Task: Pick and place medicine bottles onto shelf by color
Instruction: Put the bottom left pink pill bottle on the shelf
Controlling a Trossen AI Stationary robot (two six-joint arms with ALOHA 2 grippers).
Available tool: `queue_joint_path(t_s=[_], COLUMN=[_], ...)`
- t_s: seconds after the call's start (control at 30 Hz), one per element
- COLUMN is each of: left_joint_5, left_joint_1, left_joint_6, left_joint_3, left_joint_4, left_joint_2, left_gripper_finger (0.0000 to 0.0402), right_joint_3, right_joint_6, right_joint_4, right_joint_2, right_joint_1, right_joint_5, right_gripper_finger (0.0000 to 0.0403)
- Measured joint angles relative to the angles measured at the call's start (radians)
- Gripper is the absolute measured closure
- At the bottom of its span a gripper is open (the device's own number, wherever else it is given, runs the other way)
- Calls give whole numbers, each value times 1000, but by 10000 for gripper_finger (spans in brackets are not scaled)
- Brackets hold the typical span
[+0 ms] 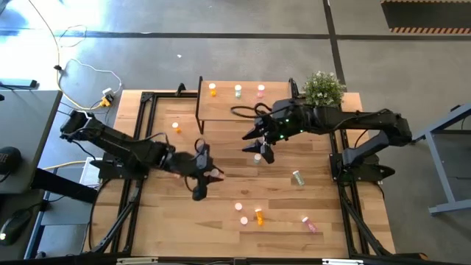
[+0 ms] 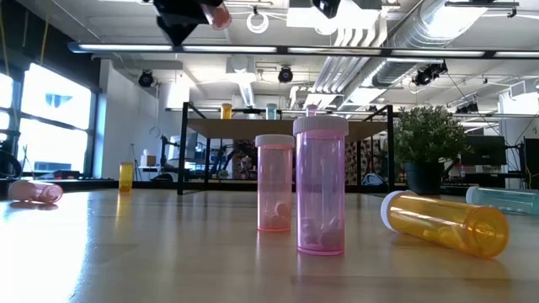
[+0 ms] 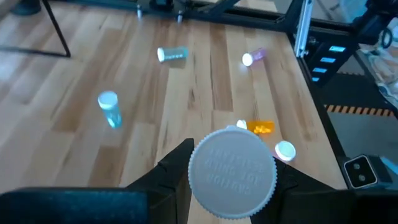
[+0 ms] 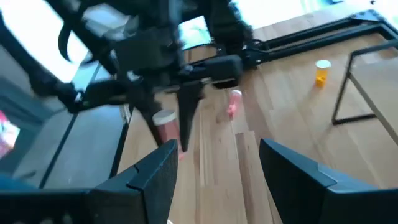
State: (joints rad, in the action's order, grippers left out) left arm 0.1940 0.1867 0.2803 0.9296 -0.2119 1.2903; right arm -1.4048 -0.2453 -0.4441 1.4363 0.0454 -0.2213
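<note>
Starting at your left, the left gripper (image 1: 202, 177) hangs above the middle of the wooden table (image 1: 169, 221), its fingers clamped on a pink medicine bottle (image 4: 166, 126); in the left wrist view that bottle's white cap (image 3: 232, 173) fills the space between the fingers. In the low view you can see the bottle held high, near the top edge. A lone orange bottle (image 1: 176, 126) stands on the table beyond the left arm, near the shelf's leg.

Toward the far edge, the small light-wood shelf (image 1: 221, 109) carries three upright bottles in a row: orange (image 1: 213, 90), pale green (image 1: 238, 90) and pink (image 1: 260, 90).

Moving right, your right gripper (image 1: 260, 146) hovers just in front of the shelf with its fingers spread apart and nothing between them. A pale green bottle (image 1: 297, 177) lies on its side nearer the right arm's base.

Along the near edge you have two upright pink bottles (image 1: 241, 214), an orange bottle on its side (image 1: 259, 216) beside them, and a pink bottle lying down (image 1: 309, 223) further right. A potted plant (image 1: 323, 88) sits at the far right corner.
</note>
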Motion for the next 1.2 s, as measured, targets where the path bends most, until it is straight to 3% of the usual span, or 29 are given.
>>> queue_joint_path(t_s=[0.37, 0.6, 1.2], left_joint_5=[-191, -279, -276], left_joint_1=[-174, -250, -294], left_joint_6=[-140, -161, -123], left_joint_3=[41, 41, 41], left_joint_4=[3, 23, -1], left_joint_2=[0, 0, 0], left_gripper_finger=[298, 298, 298], right_joint_3=[0, 0, 0], right_joint_6=[21, 28, 203], right_joint_4=[1, 162, 226], right_joint_2=[40, 65, 188], right_joint_1=[1, 0, 1], right_joint_5=[-18, -18, -10], right_gripper_finger=[185, 185, 185])
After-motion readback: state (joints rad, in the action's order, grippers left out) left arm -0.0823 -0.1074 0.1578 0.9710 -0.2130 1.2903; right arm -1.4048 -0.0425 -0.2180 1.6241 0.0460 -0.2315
